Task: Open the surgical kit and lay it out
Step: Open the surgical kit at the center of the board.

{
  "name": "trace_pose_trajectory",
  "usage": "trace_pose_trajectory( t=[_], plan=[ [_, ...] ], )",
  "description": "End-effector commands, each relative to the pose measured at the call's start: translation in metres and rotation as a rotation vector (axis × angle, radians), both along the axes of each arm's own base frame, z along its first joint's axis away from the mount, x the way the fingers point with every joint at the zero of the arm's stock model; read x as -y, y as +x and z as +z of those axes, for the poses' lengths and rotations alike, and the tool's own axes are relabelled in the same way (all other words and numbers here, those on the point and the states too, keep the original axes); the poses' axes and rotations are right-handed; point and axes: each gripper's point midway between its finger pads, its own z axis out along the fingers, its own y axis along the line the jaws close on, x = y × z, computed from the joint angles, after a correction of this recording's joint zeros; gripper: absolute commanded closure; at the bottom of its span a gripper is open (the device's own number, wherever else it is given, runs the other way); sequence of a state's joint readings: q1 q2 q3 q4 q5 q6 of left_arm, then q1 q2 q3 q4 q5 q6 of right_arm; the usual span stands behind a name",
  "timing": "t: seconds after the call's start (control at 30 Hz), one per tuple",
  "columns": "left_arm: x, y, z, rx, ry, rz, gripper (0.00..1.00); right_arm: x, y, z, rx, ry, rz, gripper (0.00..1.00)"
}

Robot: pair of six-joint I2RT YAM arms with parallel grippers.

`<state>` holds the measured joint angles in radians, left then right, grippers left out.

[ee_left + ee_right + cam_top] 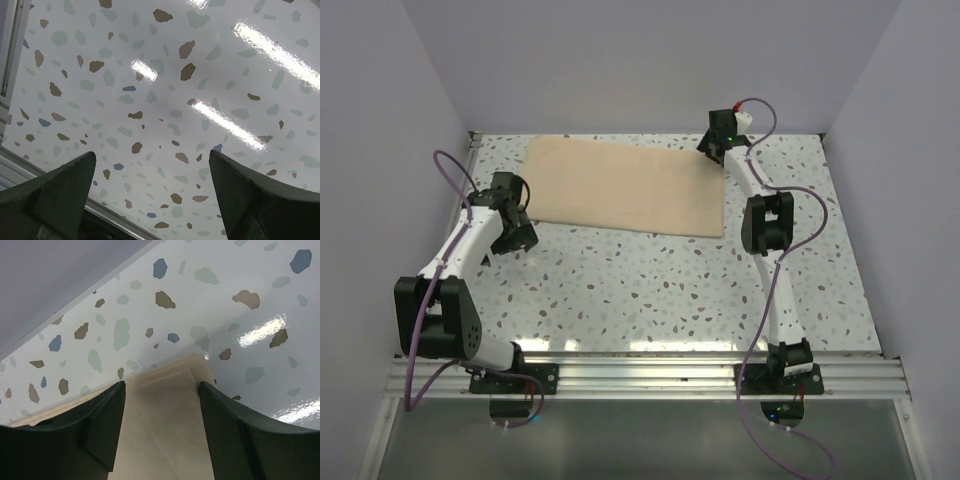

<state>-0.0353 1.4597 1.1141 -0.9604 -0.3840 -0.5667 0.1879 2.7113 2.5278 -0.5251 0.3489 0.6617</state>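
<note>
The surgical kit is a folded beige cloth wrap (625,185) lying flat at the back of the speckled table. The steel tray, scissors and tweezers are hidden. My right gripper (717,152) is open at the wrap's far right corner; in the right wrist view its fingers (107,422) stand either side of the layered cloth corner (167,405), not closed on it. My left gripper (520,218) is open and empty just off the wrap's near left corner; the left wrist view (152,160) shows only bare table between the fingers.
Grey walls enclose the table on the left, back and right. A metal rail (650,372) runs along the near edge by the arm bases. A rail edge also shows in the left wrist view (30,170).
</note>
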Motion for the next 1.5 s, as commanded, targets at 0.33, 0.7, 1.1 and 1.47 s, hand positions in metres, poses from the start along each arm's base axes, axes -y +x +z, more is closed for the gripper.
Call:
trace_pose_trajectory(
  t=[0.33, 0.7, 1.1, 1.47],
  plan=[
    [-0.004, -0.002, 0.003, -0.003, 0.031, 0.01, 0.01, 0.012, -0.007, -0.012, -0.032, -0.032, -0.053, 0.38],
    [-0.005, -0.004, -0.001, -0.015, 0.035, 0.008, 0.01, 0.024, -0.019, -0.01, -0.057, -0.048, -0.074, 0.38],
    [-0.008, -0.009, 0.0, -0.018, 0.05, 0.011, 0.0, 0.016, -0.029, -0.05, -0.171, -0.016, -0.035, 0.73],
    [-0.009, -0.008, 0.001, -0.019, 0.058, 0.0, 0.0, 0.009, -0.039, -0.067, -0.226, 0.004, 0.009, 1.0]
  ],
)
